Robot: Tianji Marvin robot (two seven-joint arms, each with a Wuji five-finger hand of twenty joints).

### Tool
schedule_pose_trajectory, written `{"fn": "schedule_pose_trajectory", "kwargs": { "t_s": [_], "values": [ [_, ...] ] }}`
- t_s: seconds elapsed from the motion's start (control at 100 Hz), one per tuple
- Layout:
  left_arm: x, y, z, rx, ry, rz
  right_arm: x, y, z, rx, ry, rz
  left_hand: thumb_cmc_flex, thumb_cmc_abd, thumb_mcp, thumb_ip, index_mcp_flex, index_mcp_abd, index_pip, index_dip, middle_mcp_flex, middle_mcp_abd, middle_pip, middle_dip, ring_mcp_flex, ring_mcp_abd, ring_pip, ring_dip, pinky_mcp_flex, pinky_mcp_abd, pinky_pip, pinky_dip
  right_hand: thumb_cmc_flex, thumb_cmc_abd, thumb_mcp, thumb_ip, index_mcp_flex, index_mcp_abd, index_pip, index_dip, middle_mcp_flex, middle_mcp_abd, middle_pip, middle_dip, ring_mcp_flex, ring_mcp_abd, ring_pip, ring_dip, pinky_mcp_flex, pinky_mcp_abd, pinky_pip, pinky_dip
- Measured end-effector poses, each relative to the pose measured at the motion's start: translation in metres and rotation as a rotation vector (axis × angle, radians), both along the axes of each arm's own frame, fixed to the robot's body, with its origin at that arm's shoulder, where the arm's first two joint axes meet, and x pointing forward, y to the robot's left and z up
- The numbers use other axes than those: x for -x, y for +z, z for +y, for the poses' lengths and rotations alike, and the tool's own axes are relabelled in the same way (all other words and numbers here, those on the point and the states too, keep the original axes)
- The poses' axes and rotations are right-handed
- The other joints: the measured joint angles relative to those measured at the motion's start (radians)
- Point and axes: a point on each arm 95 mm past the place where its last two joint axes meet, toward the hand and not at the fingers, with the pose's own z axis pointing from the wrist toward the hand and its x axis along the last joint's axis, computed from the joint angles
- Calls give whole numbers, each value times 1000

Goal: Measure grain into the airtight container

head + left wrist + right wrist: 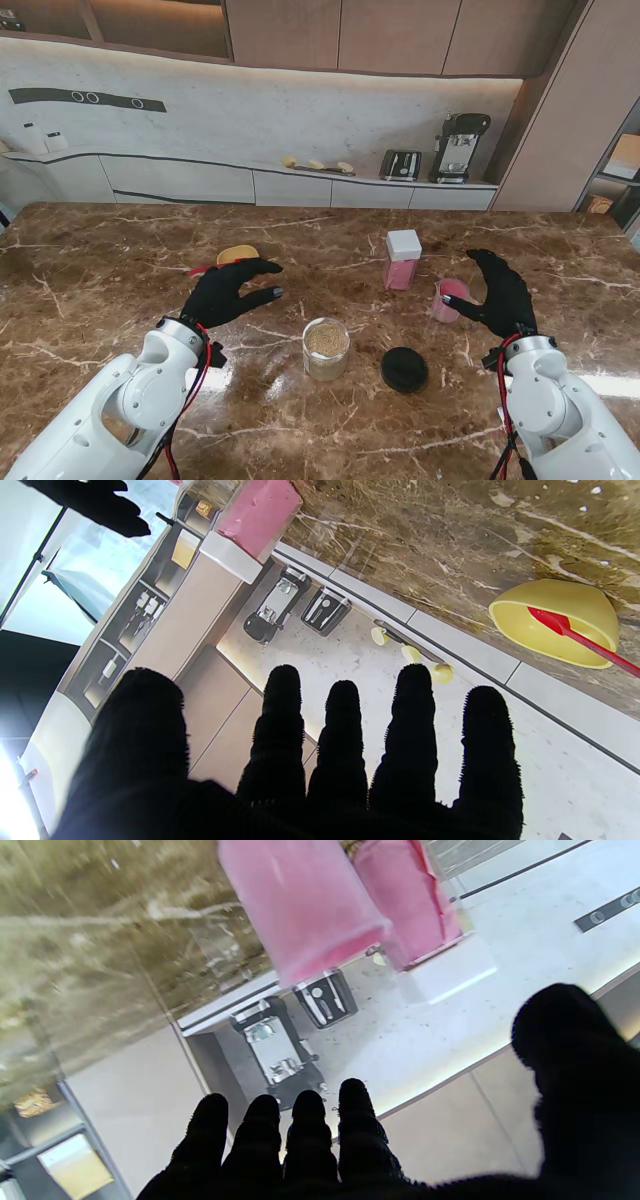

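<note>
I had both hands empty with fingers spread: my left hand [228, 290] hovered near the yellow bowl [237, 254] and its red scoop [575, 632], my right hand [497, 290] just beside the pink cup [448, 298]. The grain jar [326, 347] stood between them, nearer to me, its black lid [404, 368] off alongside. I judged this the reach-to-grasp step; next, closing the right hand around the cup.

Glossy marble table [100, 260]; translucent pink plastic cup [449, 299].
</note>
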Motion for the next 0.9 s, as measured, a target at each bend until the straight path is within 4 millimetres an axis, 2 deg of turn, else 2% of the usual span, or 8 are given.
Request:
{"fn": "schedule_pose_trajectory", "kwargs": {
  "t_s": [0.05, 0.14, 0.28, 0.34, 0.44, 0.56, 0.61, 0.9],
  "values": [
    [-1, 0, -1, 7, 0, 2, -2, 11, 2, 29, 31, 5, 0, -1, 0, 10, -32, 15, -32, -30, 0, -3, -1, -15, -23, -15, -10, -18, 1, -10, 0, -12, 30, -1, -4, 0, 2, 0, 0, 0, 10, 8, 14, 0, 28, 14, 17, 4, -1, 12, 55, 53],
    [-1, -1, -2, 12, -1, 6, -8, 30, 7, 97, 87, 1, 24, -35, 1, 22, -74, 21, -89, -92, -26, -16, -13, -41, -14, -40, -21, -53, 1, -42, 0, -54, 79, -28, -12, 2, 35, -1, 0, 1, 39, 19, 39, 0, 86, 44, 44, 6, 55, 39, 100, 77],
    [-3, -2, -4, 63, -10, 49, -26, 54, 13, 155, 141, -15, 40, -103, 27, 22, -114, 22, -90, -129, -98, -27, -16, -68, -95, -72, -46, -84, -37, -181, -93, -177, 149, -85, -35, 2, 44, 11, 1, 1, 41, 45, 62, 0, 117, 80, 72, 7, 132, 86, 125, 78],
    [-4, -4, -4, 109, -13, 81, -36, 64, 18, 192, 170, -4, 67, -138, 53, 22, -114, 22, -90, -130, -118, -27, -16, -74, -124, -75, -46, -92, -49, -214, -115, -201, 168, -99, -48, 2, 44, 16, 1, -1, 41, 46, 75, -10, 117, 95, 79, 7, 167, 102, 147, 66],
    [-6, -6, -4, 118, -18, 100, -52, 80, 28, 289, 215, 13, 67, -208, 85, 22, -114, 46, -78, -130, -145, -28, -11, -81, -137, -87, -47, -98, -61, -230, -139, -224, 172, -109, -52, 2, 44, 27, 1, -10, 41, 55, 82, -12, 139, 119, 86, 7, 203, 119, 163, 54],
    [-9, -12, -3, 141, -20, 118, -70, 94, 44, 349, 249, 58, 44, -332, 290, 20, -113, 71, -45, -129, -155, -28, -9, -93, -137, -89, -47, -103, -61, -252, -139, -226, 220, -120, -56, 2, 44, 39, 1, -14, 41, 68, 87, -24, 149, 149, 92, 0, 233, 148, 188, 10],
    [-10, -14, -3, 156, -20, 126, -76, 99, 51, 371, 265, 74, 44, -366, 307, 6, -113, 74, -40, -129, -165, -28, -2, -93, -137, -89, -47, -103, -57, -253, -139, -226, 229, -120, -65, 2, 44, 42, 1, -24, 41, 78, 94, -34, 158, 163, 100, -5, 246, 160, 228, -30],
    [-11, -17, -3, 184, -28, 143, -112, 113, 82, 520, 352, 230, 49, -477, 363, -19, -153, 74, -38, -127, -207, -26, 10, -93, -146, -89, -47, -103, -20, -255, -129, -226, 229, -120, -78, 2, 11, 51, -41, -44, 14, 95, 80, -48, 159, 196, 103, -12, 304, 199, 289, -69]
  ]
}}
